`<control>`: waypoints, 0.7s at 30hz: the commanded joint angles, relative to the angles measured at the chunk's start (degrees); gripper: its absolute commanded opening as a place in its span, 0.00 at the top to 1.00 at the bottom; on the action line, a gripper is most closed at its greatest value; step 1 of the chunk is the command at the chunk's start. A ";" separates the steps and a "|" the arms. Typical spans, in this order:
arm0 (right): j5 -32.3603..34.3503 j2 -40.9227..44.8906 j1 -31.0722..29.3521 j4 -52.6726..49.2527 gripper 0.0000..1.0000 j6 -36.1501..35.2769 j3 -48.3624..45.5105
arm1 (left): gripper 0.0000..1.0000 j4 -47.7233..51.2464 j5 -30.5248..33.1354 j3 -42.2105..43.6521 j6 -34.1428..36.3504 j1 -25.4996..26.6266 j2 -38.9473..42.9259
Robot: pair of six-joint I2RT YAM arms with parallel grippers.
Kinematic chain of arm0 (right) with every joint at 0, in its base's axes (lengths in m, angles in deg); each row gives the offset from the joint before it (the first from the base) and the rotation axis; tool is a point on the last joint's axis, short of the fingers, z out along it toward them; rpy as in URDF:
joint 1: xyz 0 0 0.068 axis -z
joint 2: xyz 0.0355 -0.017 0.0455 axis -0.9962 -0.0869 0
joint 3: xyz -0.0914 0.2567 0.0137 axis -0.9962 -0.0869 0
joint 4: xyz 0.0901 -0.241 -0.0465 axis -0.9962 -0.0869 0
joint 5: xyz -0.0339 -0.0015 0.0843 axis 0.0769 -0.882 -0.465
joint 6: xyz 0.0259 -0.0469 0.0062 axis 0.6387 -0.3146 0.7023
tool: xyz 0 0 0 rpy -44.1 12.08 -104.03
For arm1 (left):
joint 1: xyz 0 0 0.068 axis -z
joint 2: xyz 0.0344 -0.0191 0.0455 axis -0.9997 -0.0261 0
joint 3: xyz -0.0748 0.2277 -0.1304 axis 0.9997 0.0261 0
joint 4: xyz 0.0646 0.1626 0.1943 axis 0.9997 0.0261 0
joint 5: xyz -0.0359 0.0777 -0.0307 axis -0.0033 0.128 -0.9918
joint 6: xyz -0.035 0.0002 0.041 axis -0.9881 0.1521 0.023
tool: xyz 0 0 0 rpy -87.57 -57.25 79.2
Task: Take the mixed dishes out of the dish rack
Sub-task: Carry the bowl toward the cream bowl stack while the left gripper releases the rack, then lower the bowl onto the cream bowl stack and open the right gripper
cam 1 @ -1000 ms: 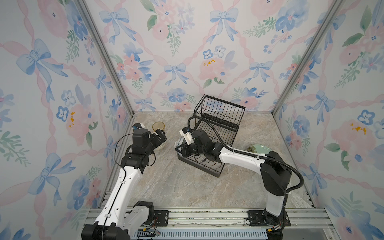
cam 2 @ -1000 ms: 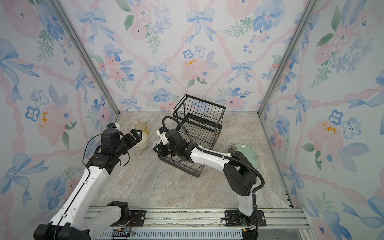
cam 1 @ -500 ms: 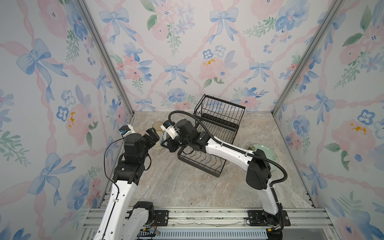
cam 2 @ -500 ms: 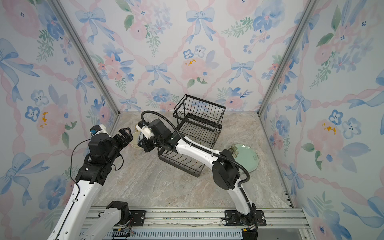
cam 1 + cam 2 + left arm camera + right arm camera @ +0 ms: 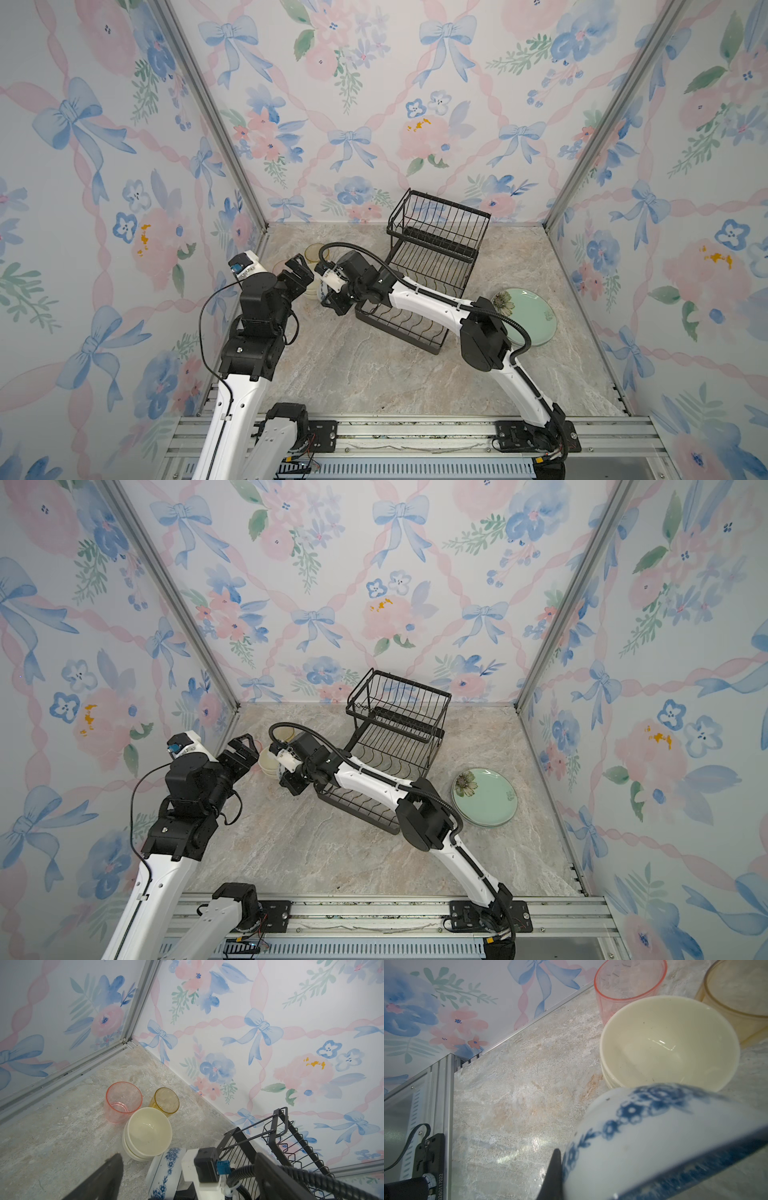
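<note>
Right arm [image 5: 428,303] stretched low across the rack [image 5: 432,248] front toward the left corner; my right fingers [image 5: 553,1176] clenched on the blue bowl [image 5: 166,1165], tilted on edge just beside the cream bowls [image 5: 148,1132]. Left arm [image 5: 262,303] bent upright, left fingers [image 5: 298,266] released wide, near the same stack. Pink tumbler [image 5: 123,1103] and yellow tumbler [image 5: 166,1103] stand behind it. Green plate [image 5: 528,318] lies right of rack. Marble table [image 5: 374,374], floral walls [image 5: 374,104].
</note>
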 commanded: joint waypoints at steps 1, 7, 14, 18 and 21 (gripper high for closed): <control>2.63 -0.52 -0.82 3.88 1.00 -4.43 3.72 | 0.02 0.34 0.03 0.33 1.66 -0.32 -0.16; 4.93 -2.33 -1.34 3.29 1.00 -8.28 7.02 | 0.02 0.34 -0.10 0.33 2.36 -0.33 -0.66; 6.31 -6.54 -1.59 5.97 1.00 -12.72 11.08 | 0.02 0.28 0.20 0.15 4.09 -0.34 -0.66; 8.54 -9.94 -1.60 2.82 1.00 -15.28 17.14 | 0.02 0.25 1.34 0.24 5.07 -0.32 -0.24; 8.93 -10.71 -1.25 3.09 1.00 -16.10 17.95 | 0.02 0.16 1.45 0.58 5.41 -0.32 -0.25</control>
